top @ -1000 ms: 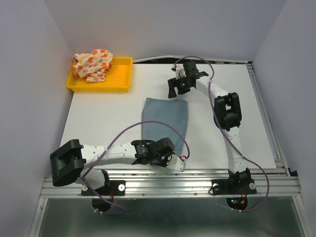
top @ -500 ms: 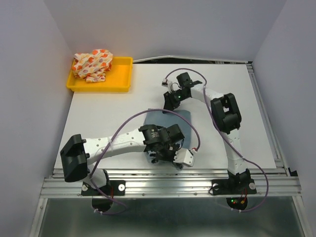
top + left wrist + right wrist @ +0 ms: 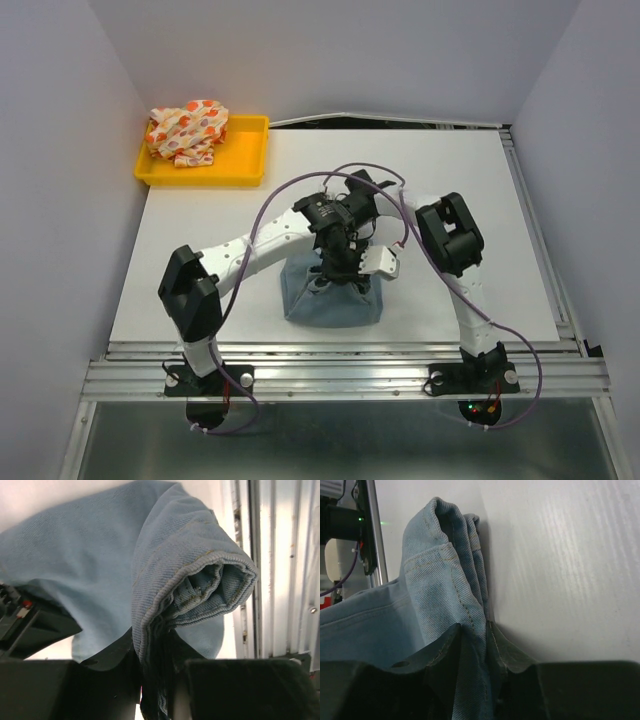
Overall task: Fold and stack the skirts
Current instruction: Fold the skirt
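Observation:
The light-blue denim skirt (image 3: pixel 335 300) hangs bunched between both grippers over the near middle of the table, its lower part resting on the surface. In the left wrist view my left gripper (image 3: pixel 155 652) is shut on a rolled, several-layer edge of the denim (image 3: pixel 200 575). From above, that left gripper (image 3: pixel 338 272) sits over the cloth. My right gripper (image 3: pixel 487 630) is shut on a stitched fold of the denim (image 3: pixel 435 565), just beyond the left one and mostly hidden by the left arm from above. The white spotted skirt (image 3: pixel 188 130) lies crumpled in the yellow tray (image 3: pixel 248 172).
The yellow tray stands at the table's far left corner. The metal rail (image 3: pixel 350 350) runs along the table's near edge, close to the denim. Both arms cross above the table's middle, with purple cables (image 3: pixel 290 195) looping over them.
The right gripper came down onto the denim's far edge and shut on it. The left arm swung inward and up with its edge, and the flat skirt bunched up nearer the front.

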Controlling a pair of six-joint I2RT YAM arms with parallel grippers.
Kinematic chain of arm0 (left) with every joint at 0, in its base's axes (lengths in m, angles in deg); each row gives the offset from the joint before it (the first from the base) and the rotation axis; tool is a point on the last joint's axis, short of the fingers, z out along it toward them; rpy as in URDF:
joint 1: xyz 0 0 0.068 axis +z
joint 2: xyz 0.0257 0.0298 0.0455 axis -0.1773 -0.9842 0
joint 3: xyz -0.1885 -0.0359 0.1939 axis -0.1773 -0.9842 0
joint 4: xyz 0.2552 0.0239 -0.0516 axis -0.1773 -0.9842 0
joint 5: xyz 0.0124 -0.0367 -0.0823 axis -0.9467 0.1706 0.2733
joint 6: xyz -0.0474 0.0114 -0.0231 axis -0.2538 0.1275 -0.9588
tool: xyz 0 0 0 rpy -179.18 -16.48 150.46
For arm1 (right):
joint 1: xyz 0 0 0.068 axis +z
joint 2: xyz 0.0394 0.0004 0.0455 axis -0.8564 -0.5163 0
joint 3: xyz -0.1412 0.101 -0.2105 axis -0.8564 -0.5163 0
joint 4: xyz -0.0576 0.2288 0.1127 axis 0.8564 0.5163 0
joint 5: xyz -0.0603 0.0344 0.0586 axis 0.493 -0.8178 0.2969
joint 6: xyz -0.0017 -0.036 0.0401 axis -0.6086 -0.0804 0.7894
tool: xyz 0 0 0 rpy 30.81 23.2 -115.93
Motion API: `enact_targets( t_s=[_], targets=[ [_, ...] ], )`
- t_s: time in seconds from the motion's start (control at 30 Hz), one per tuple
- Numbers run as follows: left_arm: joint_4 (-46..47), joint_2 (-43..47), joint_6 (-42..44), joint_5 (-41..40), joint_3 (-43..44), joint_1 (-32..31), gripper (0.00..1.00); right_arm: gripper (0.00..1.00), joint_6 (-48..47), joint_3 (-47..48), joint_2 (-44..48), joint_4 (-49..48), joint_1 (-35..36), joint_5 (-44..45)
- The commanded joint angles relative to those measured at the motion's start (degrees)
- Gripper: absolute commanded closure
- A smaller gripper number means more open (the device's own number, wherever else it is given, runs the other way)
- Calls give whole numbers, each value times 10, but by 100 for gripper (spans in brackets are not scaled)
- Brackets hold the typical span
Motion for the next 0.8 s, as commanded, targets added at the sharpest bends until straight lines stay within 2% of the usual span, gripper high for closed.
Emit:
enact_targets(
  t_s=[0.0, 0.27, 0.4, 0.43, 0.53, 0.63, 0.73, 0.77],
  targets=[
    [-25, -20, 55, -4, 35, 28, 97, 66, -14, -36, -4, 34, 19, 42],
    [3, -71, 94, -12, 48, 67, 93, 66, -6, -29, -2, 33, 24, 25],
    [9, -100, 105, -15, 58, 82, 84, 65, -2, -23, -5, 33, 24, 24],
    [10, -104, 105, -18, 62, 90, 72, 64, -1, -21, -7, 34, 24, 24],
    [20, -109, 101, -32, 77, 107, 48, 59, -2, -15, -10, 37, 24, 26],
    [26, -105, 103, -49, 93, 118, 43, 54, 3, -5, -15, 39, 24, 29],
    [39, -83, 102, -55, 106, 124, 33, 47, 13, 11, -16, 40, 24, 36],
    [42, -68, 98, -55, 110, 126, 32, 41, 17, 18, -16, 40, 24, 43]
  ],
)
